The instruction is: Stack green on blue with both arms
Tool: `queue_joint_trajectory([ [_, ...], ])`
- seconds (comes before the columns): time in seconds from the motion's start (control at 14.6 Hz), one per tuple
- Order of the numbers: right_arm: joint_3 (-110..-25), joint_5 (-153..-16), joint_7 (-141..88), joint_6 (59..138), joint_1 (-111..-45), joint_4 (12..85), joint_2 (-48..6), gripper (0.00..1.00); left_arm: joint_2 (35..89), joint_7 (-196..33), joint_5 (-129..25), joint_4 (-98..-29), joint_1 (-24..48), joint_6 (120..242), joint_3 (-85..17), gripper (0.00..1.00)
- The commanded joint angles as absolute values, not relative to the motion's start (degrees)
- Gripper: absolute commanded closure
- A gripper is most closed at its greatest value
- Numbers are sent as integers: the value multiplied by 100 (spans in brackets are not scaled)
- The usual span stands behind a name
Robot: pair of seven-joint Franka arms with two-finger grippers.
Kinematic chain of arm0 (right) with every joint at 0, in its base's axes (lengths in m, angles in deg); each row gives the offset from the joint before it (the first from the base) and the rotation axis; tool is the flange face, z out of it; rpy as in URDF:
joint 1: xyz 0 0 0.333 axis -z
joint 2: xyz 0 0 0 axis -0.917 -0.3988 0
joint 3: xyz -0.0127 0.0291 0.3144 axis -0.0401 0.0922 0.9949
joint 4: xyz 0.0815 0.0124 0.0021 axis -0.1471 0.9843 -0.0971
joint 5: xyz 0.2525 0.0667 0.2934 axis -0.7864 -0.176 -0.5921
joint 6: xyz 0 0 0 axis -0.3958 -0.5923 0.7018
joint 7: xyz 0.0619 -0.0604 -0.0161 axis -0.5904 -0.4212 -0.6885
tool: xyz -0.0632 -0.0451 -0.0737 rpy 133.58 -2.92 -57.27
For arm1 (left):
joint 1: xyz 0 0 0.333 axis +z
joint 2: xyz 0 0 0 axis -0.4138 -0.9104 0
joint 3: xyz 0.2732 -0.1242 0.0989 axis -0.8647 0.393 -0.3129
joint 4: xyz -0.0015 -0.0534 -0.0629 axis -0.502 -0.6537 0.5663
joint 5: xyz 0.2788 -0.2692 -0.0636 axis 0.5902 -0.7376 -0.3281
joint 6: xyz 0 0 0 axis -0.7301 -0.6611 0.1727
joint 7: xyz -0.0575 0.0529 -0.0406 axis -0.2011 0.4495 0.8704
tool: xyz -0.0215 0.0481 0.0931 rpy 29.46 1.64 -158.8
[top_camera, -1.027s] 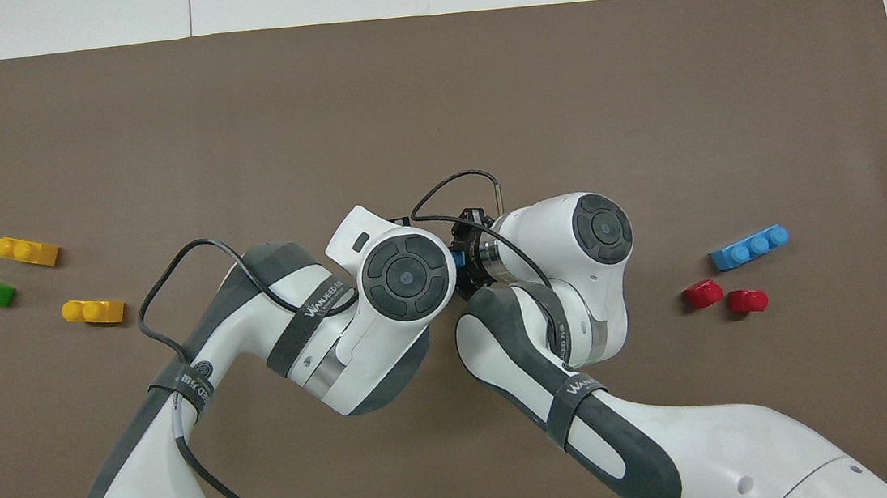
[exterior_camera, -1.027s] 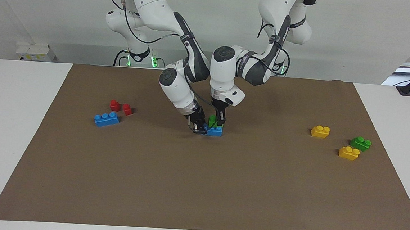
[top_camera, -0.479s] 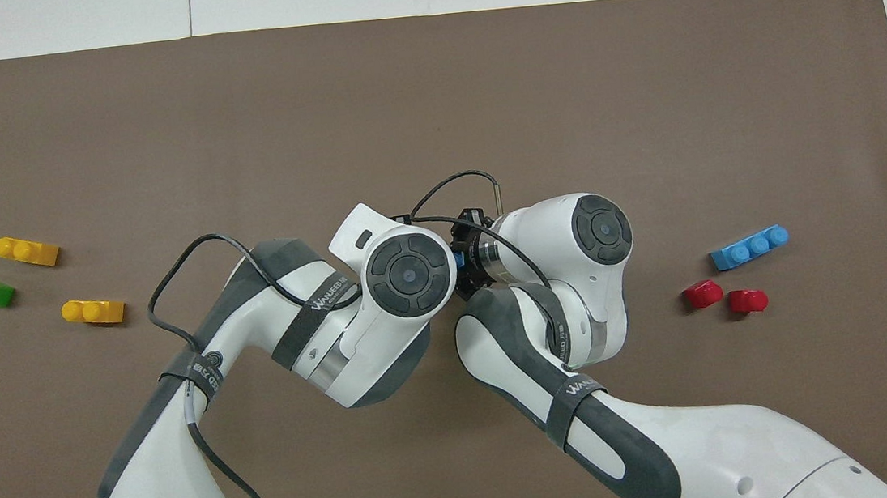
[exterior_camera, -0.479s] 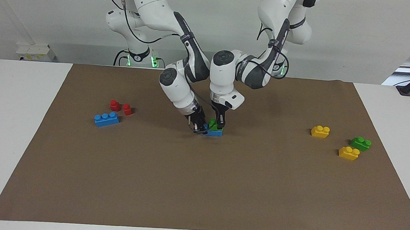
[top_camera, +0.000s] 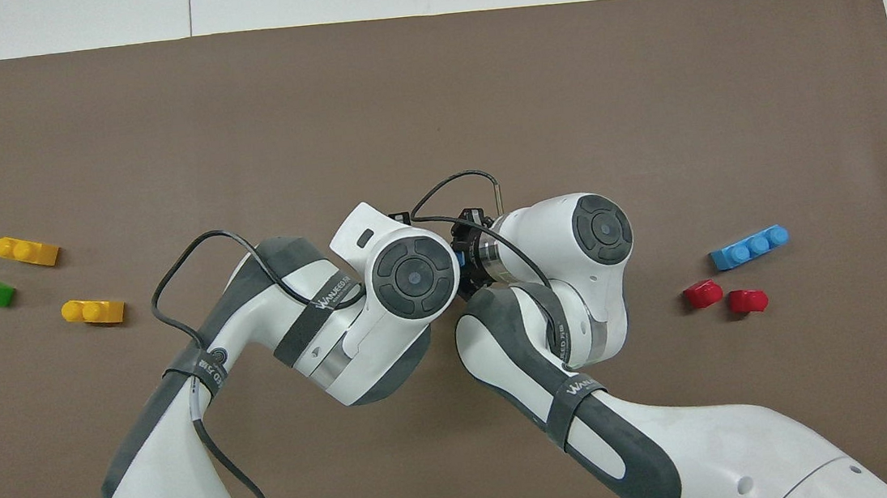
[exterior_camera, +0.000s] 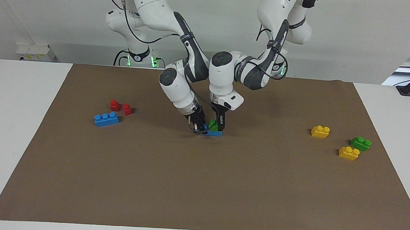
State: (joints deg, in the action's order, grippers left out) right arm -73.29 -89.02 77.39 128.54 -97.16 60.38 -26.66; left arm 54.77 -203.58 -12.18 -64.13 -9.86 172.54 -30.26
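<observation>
In the facing view a green brick [exterior_camera: 212,125] sits on a blue brick [exterior_camera: 214,133] that lies on the mat at the middle of the table. My left gripper [exterior_camera: 217,126] comes straight down and is opening around the green brick. My right gripper [exterior_camera: 198,126] comes in at a slant and is shut on the end of the blue brick toward the right arm's end of the table. In the overhead view both hands cover the bricks; only a sliver of the blue brick [top_camera: 458,258] shows. My left hand [top_camera: 414,276] is over them.
A second blue brick [exterior_camera: 107,119] and two red bricks [exterior_camera: 114,105] lie toward the right arm's end. A second green brick [exterior_camera: 360,143] and two yellow bricks [exterior_camera: 320,131] lie toward the left arm's end. A brown mat [exterior_camera: 200,187] covers the table.
My left gripper has come down with the green brick, which now sits lower on the blue brick. My right gripper has stayed on the blue brick.
</observation>
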Motion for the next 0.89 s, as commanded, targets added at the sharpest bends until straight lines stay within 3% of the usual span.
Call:
queue_joint_trajectory([
  [0.0,-7322,-9081,7584,12963,-9700,6208,-2581,42,5559,-20122,-1091,-6427,-949,17184,-3097,0],
  [0.21,-7322,-9081,7593,12928,-9664,6191,-2590,6,5971,-19552,-1091,-6427,-624,16912,-3080,0],
  [0.41,-7340,-9081,7558,12674,-9586,6086,-2581,1,6244,-18823,-1100,-6401,-273,16673,-3071,0],
  [0.82,-7358,-9055,7234,11717,-8831,5830,-2380,0,6509,-16786,-1118,-6217,580,16472,-3080,0],
])
